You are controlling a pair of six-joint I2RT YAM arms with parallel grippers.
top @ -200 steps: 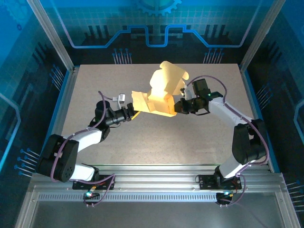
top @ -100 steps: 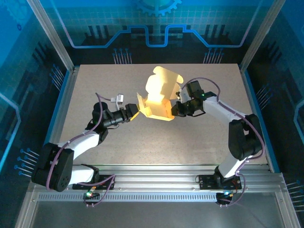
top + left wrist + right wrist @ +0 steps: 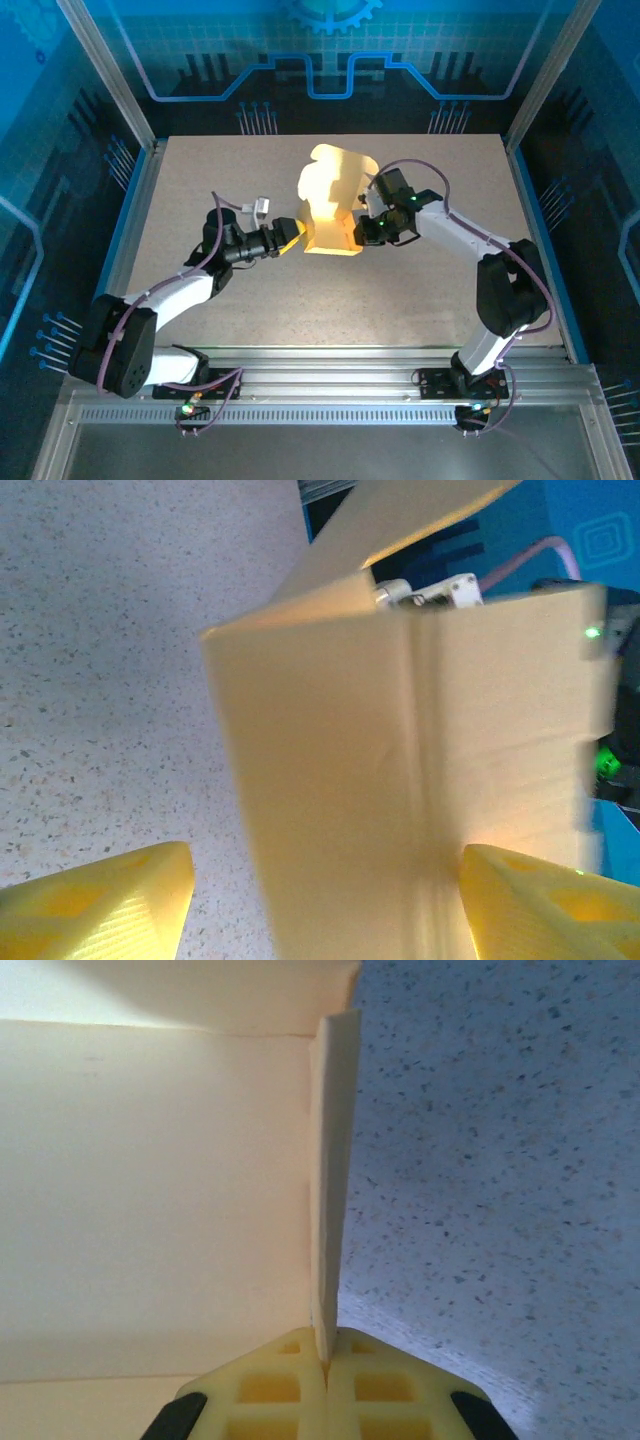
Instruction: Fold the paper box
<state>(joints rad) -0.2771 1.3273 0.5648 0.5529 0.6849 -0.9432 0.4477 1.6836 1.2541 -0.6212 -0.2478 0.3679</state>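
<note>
Two grippers, one workpiece.

Item 1: paper box [image 3: 328, 205]. Pale yellow-tan card, partly erected, with upright panels and a rounded flap at the top. It sits over the middle of the worktop [image 3: 200, 190], a little toward the far edge. Whether its lower edge touches the worktop cannot be told.

Item 2: right gripper [image 3: 363, 228]. Just right of the worktop's middle. Its fingers [image 3: 265, 1390] are clenched on a thin wall of the box, which the wrist view shows edge-on, pinched at the seam between them.

Item 3: left gripper [image 3: 290, 237]. Just left of the worktop's middle, at the box's lower corner. Its fingers [image 3: 100, 910] are spread wide and released. A creased panel stands between them, close against one finger, with bare worktop showing beside the other.

Risks, as judged:
- The only firm hold appears to be one pinch on thin card. A twist or pull by the right arm could tear that wall or let it slip free.
- If the left fingers close off the crease, the panel would likely buckle rather than fold.
- No flap looks tucked, so the half-formed shape may spring open once released.
</note>
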